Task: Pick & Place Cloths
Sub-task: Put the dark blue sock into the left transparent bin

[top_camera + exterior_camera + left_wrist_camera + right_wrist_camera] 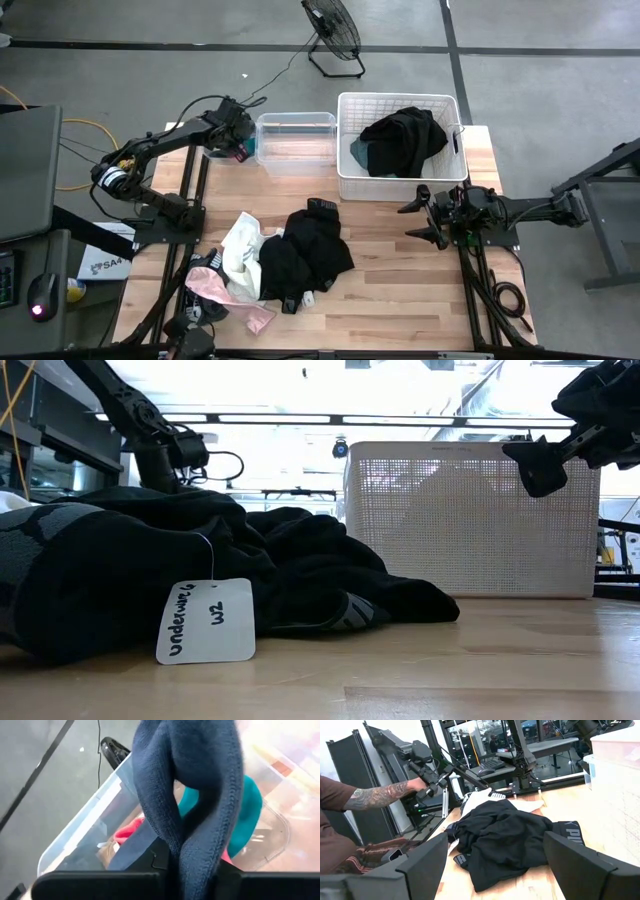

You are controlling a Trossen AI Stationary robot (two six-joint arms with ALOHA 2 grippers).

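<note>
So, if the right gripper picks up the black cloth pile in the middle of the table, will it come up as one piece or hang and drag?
The black cloth pile looks soft and crumpled, so it would probably droop from the right gripper. It seems several overlapping garments, so likely only part lifts. Its paper tag on a string may dangle.

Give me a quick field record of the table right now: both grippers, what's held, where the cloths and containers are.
left gripper: jaws shut on navy cloth, hanging at the clear bin's left end
right gripper: jaws open, empty, in front of the white basket
clear bin: back of table, left of the basket; teal and pink fabric show through its wall
white basket: back right, holds black and teal cloths
black cloth pile: table centre, carries a paper tag
white and pink cloths: left of the black pile
</note>
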